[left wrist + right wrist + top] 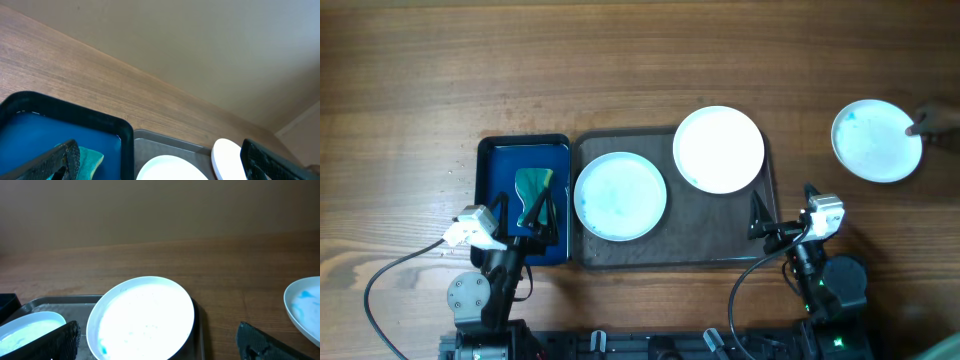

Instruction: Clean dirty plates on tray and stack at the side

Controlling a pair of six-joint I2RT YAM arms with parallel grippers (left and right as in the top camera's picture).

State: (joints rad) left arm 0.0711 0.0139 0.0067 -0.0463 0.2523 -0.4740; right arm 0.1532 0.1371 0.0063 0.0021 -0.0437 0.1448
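The dark grey tray [670, 250] lies at the table's front middle. One white plate [620, 196] with faint blue smears sits in its left half; it also shows in the left wrist view [165, 167]. A second plate [719, 149] sits at the tray's far right, overlapping the rim, with a small blue mark in the right wrist view [142, 317]. A third plate [877, 140] with a blue smear lies on the table far right. My left gripper [528, 212] is open over the blue tray. My right gripper [782, 205] is open and empty at the grey tray's right edge.
A smaller glossy blue tray [490, 200] left of the grey tray holds a teal sponge [533, 190], which also shows in the left wrist view [90, 157]. A dark thing [940, 125] at the right frame edge touches the third plate's rim.
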